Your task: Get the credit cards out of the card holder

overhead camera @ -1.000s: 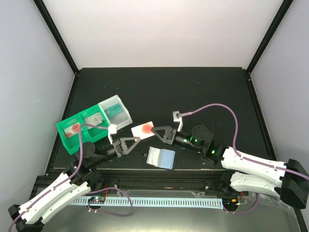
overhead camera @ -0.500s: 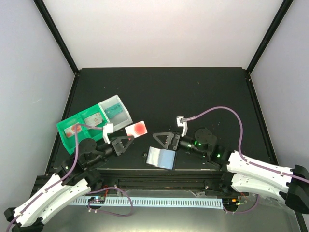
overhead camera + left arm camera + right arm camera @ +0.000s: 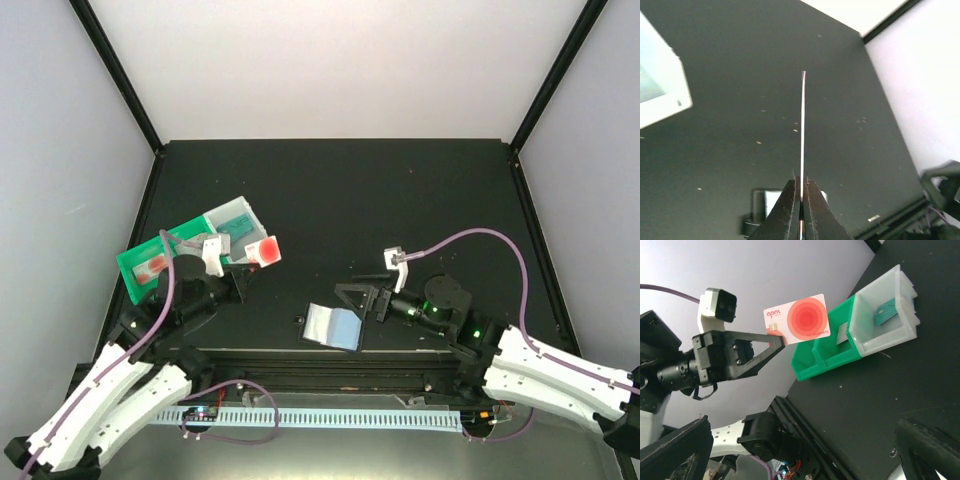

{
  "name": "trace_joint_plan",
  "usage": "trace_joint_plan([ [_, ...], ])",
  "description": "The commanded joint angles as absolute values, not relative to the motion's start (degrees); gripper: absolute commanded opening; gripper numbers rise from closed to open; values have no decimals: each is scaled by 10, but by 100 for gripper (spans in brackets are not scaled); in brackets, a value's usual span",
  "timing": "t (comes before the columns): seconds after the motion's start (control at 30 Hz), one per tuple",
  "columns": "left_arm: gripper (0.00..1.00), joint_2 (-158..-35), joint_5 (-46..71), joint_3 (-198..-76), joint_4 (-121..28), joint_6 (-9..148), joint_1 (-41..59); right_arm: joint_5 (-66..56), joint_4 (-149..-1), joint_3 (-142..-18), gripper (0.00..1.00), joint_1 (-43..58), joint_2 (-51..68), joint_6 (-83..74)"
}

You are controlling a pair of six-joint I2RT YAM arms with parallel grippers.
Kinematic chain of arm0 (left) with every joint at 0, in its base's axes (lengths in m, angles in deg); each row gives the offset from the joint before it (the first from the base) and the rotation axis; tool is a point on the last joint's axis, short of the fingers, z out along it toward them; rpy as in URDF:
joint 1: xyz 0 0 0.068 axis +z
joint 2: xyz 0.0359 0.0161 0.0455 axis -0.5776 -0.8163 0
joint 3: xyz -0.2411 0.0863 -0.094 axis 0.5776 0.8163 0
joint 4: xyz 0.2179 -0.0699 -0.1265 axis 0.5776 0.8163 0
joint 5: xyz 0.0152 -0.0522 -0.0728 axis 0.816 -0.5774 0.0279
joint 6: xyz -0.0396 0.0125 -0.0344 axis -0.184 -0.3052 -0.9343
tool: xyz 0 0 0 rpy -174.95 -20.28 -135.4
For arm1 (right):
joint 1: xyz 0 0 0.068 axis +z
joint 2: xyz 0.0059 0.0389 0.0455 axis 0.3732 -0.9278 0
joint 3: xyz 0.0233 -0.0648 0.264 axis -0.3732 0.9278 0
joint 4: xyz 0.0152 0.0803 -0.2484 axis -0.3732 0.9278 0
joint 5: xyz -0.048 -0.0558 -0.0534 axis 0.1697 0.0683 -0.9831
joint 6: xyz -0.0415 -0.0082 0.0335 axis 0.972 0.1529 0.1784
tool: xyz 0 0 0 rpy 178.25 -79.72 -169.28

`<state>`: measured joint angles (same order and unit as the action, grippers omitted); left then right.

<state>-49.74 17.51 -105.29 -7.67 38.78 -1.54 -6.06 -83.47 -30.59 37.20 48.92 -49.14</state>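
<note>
Top external view showed the green-and-clear tray (image 3: 140, 252) at about 9 o'clock on the black table (image 3: 400, 190), with a teal card (image 3: 238, 228) lying in its clear compartment. Just to its right, the left gripper (image 3: 250, 262) was clenched on a white credit card with a red circle (image 3: 262, 250), held off the table. The left wrist view saw that card edge-on, pinched between the closed fingers (image 3: 790, 210). The card holder (image 3: 333, 326) lay open and flat near the table's front edge, at about 6 o'clock, its grey and pale blue panels facing up, apart from both grippers. At roughly 2 o'clock from it, the right gripper (image 3: 352, 296) hovered released, jaws spread wide and holding nothing.
</note>
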Motion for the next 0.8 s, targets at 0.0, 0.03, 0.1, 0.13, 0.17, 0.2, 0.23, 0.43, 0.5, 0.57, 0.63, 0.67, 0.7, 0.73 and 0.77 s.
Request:
trace_joint_plan([
  [0.0,2,-537,80,-1073,-49,440,79,-94,-786,-300,100,372,515,-461],
  [0.03,2,-544,40,-1073,-49,448,109,-94,-781,-299,100,371,520,-460],
  [0.1,2,-560,-8,-1072,-47,467,169,-93,-773,-296,100,371,529,-461],
  [0.13,2,-566,-24,-1072,-43,476,194,-94,-770,-294,100,372,533,-461],
  [0.17,2,-573,-38,-1073,-40,487,221,-96,-767,-292,100,372,537,-460],
  [0.2,2,-580,-49,-1074,-36,497,245,-98,-763,-291,100,372,541,-460],
  [0.23,2,-589,-58,-1076,-29,506,270,-100,-760,-290,100,371,544,-459],
  [0.43,1,-654,-158,-1074,-9,543,436,-105,-754,-289,100,371,553,-455],
  [0.5,2,-678,-184,-1073,-7,548,484,-103,-751,-293,100,372,550,-450],
  [0.57,2,-698,-211,-1074,-7,554,533,-100,-744,-299,100,371,545,-445],
  [0.63,2,-718,-230,-1074,-6,561,574,-99,-733,-306,100,371,541,-440],
  [0.67,2,-727,-237,-1076,-4,563,593,-98,-729,-308,100,371,540,-439],
  [0.7,2,-732,-240,-1076,-2,565,612,-99,-724,-311,100,371,539,-437],
  [0.73,2,-735,-235,-1080,1,563,626,-100,-721,-312,100,372,538,-436],
  [0.77,2,-737,-224,-1084,6,559,639,-101,-720,-312,100,372,538,-435],
])
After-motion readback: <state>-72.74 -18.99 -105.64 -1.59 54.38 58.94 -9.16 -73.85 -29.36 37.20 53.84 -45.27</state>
